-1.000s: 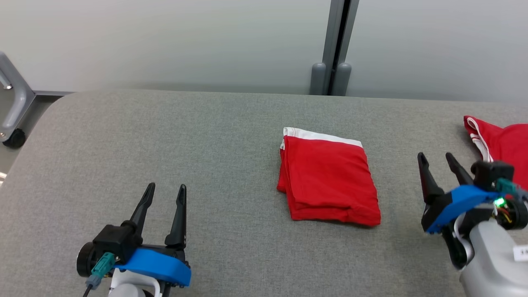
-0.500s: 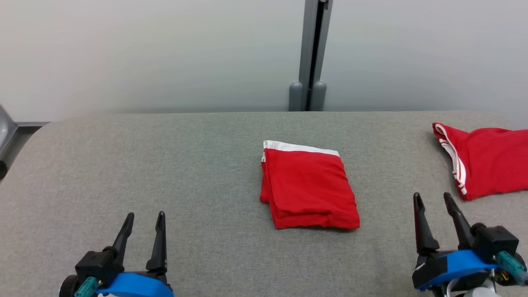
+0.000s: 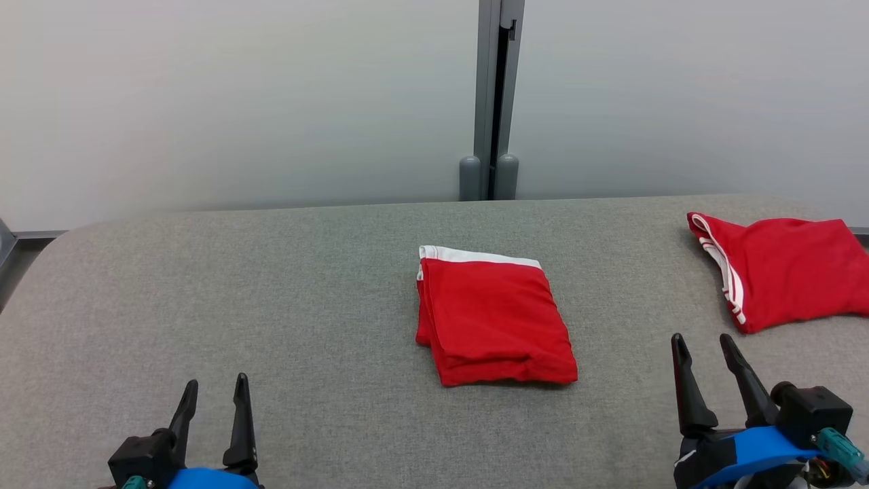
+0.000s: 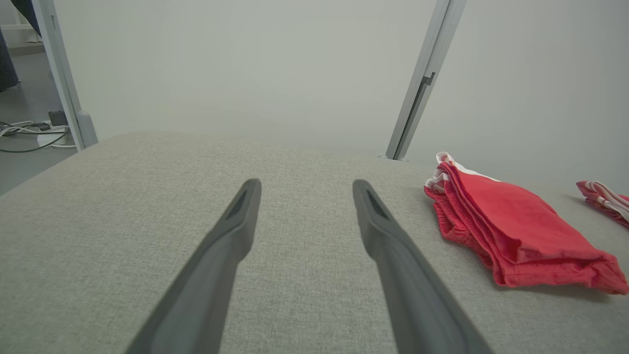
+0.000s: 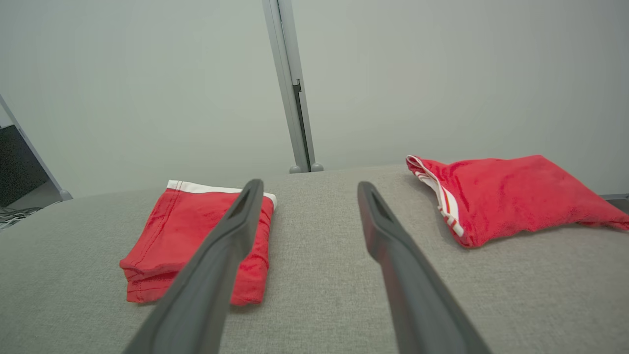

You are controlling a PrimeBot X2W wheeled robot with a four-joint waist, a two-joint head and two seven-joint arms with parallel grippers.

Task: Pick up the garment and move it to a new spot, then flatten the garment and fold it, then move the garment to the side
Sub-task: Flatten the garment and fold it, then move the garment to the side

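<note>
While the folded red garment lies at the middle of the grey surface, we note our left gripper near-left and right gripper near-right, both spread wide, holding nothing. 1 other red cloth sits far right.

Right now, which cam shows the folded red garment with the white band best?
Head view: the folded red garment with the white band lies whole, unobstructed on the grey fabric surface. Left wrist view shows it side-on, at the right edge. Right wrist view: one of its dark fingers crosses it.
</note>
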